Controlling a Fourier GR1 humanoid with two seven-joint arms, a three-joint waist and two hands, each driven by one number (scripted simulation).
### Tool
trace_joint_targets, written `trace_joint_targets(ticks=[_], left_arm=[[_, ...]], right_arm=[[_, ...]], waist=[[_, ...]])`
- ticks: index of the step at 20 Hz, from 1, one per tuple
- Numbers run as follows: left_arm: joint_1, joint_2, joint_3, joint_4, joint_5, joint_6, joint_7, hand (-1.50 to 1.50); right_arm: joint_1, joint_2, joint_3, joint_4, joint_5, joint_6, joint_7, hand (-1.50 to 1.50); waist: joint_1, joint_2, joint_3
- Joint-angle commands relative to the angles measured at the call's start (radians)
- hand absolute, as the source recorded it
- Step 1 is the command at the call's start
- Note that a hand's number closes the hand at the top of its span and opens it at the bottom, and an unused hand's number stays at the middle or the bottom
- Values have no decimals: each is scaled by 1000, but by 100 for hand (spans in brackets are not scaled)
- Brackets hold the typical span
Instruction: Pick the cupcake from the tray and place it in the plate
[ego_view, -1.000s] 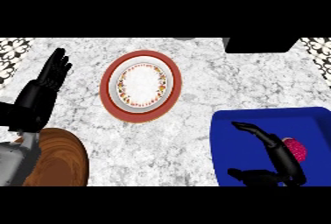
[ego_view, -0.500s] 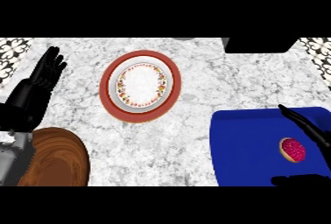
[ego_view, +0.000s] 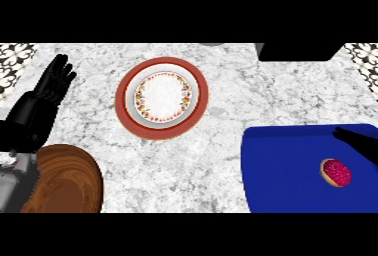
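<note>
Cupcake (ego_view: 337, 173) sits on the blue tray (ego_view: 288, 170), toward the tray's right edge, pink top up, untouched. Tray lies at the bench's (ego_view: 221, 150) near right corner.

Right hand (ego_view: 359, 143) shows only as a dark sliver at the view's right edge, over the tray's far right corner, just beyond the cupcake and apart from it. Nothing is held. How far its fingers are spread cannot be told; most of the hand is cut off by the frame.

Step in hand, as judged: the reach to grasp. Nothing of the pick is done yet.

To do it well:
- Hand should be brought back in over the tray so that the cupcake lies between thumb and fingers before any closing.
- Approach is best made from above, fingers spread wider than the cake, so it isn't nudged toward the tray's edge.
- Closing should be on the sides, not on the frosted top.
- Lift should be straight up off the tray before travel is started.

Plate (ego_view: 162, 97), white with a red rim and a flowered ring, stands well apart, left of the tray toward the bench's far edge; a long carry across bare bench is needed.

Left hand (ego_view: 46, 95) rests open, fingers up, at the bench's left edge. A brown wooden board (ego_view: 63, 180) lies at the near left corner, out of the path.
</note>
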Motion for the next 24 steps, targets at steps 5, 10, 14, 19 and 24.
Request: trace_joint_targets(ticks=[5,10,14,19,24], left_arm=[[-26,-46,-9,6,-45,-8,12,0],[-36,-75,31,58,-66,-38,-15,0],[-48,-57,42,-18,-43,-53,76,0],[18,-72,71,-28,-80,-83,13,0],[5,-117,78,-38,-102,-75,52,0]], right_arm=[[-92,46,116,24,112,162,218,-150],[-150,117,72,61,160,233,270,-150],[-197,149,119,170,286,232,287,-150],[-169,217,104,200,352,266,297,-150],[-166,274,93,348,435,245,157,-150]], waist=[[12,4,5],[6,4,4],[13,4,5],[8,3,5],[8,3,5]])
